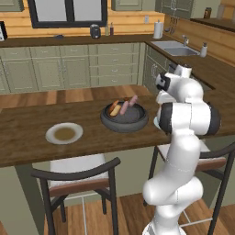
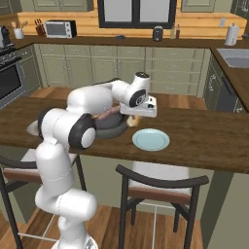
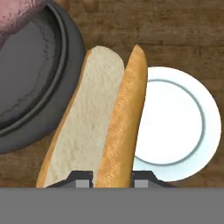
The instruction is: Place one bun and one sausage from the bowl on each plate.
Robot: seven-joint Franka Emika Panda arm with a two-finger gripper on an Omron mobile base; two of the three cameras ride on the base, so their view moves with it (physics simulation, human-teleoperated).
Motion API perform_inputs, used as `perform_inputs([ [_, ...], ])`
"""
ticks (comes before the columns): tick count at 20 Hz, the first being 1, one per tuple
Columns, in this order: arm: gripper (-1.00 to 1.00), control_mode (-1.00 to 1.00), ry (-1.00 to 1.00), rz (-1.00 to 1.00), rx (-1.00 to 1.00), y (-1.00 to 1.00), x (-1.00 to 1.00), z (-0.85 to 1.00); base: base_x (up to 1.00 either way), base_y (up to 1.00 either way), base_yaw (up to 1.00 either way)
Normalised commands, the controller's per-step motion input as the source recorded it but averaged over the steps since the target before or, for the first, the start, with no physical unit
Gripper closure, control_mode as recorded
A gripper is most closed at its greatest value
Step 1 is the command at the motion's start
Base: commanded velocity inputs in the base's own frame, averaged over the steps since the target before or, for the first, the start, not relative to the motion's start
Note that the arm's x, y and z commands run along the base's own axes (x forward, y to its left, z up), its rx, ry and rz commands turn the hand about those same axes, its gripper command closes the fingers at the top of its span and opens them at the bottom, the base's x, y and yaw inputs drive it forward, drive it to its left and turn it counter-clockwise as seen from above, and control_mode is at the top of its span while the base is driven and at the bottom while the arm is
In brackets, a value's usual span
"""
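Over the dark brown wooden surface point(image 1: 27, 137) the white arm reaches forward, and in the hand view the hand point(image 3: 112, 178) is pinching a long split hot-dog bun point(image 3: 94, 127), pale bread face on one side and golden-brown crust on the other. The two small dark fingertips point(image 3: 81, 179) sit close together at the near end of the bun, clamped on it. The bun hangs above the surface, its far end pointing away from the camera, lying across the gap between two dishes.

On one side of it sits the wide, shallow, round dark grey-black bowl point(image 3: 30, 87) with its thick rim; a pinkish sausage point(image 3: 19, 15) shows at the bowl's far edge. On the other side is a round pale blue-white plate point(image 3: 179, 124), bare, partly overlapped by the crust edge of the bun from this angle.

From the right base view the hand point(image 2: 138, 115) hovers just beside the bowl point(image 2: 109, 130), with the pale plate point(image 2: 151, 140) just below and in front of it. From the left base view the bowl point(image 1: 125, 118) holds another bun point(image 1: 114, 109) and two sausages point(image 1: 128, 104), and a second round plate with a brownish centre point(image 1: 64, 133) lies well apart to its left.
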Motion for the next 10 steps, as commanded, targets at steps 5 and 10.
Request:
perform_inputs([
  [5,1.00,-1.00,-0.07,0.03,0.00,-0.33,0.24,-0.63,0.00,0.00,0.00],
  [10,1.00,-1.00,0.00,0.00,0.00,-0.08,0.00,-0.52,0.00,0.00,0.00],
])
